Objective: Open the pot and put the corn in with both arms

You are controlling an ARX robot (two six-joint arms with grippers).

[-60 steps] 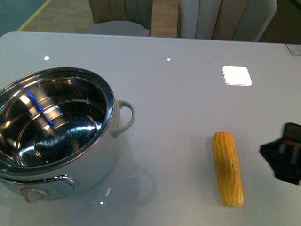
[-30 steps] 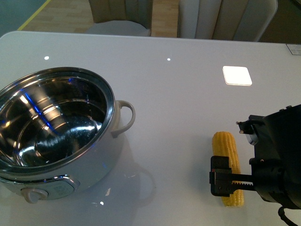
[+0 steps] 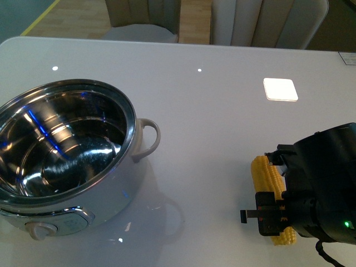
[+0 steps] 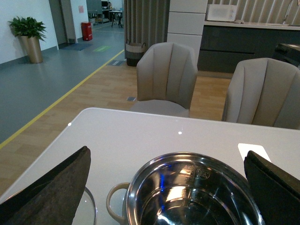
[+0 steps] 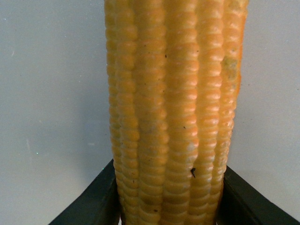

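Observation:
The white pot (image 3: pixel 67 161) stands open at the left of the white table (image 3: pixel 211 105), its shiny steel bowl empty, loop handle on its right, cream knob at the front. It also shows in the left wrist view (image 4: pixel 192 192). The yellow corn (image 3: pixel 266 172) lies at the right front. My right gripper (image 3: pixel 278 214) is down over it, shut on the corn, whose cob fills the right wrist view (image 5: pixel 171 108) between the black fingers (image 5: pixel 93 206). My left gripper (image 4: pixel 171 187) is open, its jaws wide apart on the near side of the pot; it is out of the front view.
A white square patch (image 3: pixel 280 89) lies on the table behind the corn. Beige chairs (image 3: pixel 267 22) stand beyond the far edge. A round glass rim (image 4: pixel 89 208) shows beside the pot's handle in the left wrist view.
My right arm came in from the right, moved down over the corn and shut on its middle. The pot has not moved.

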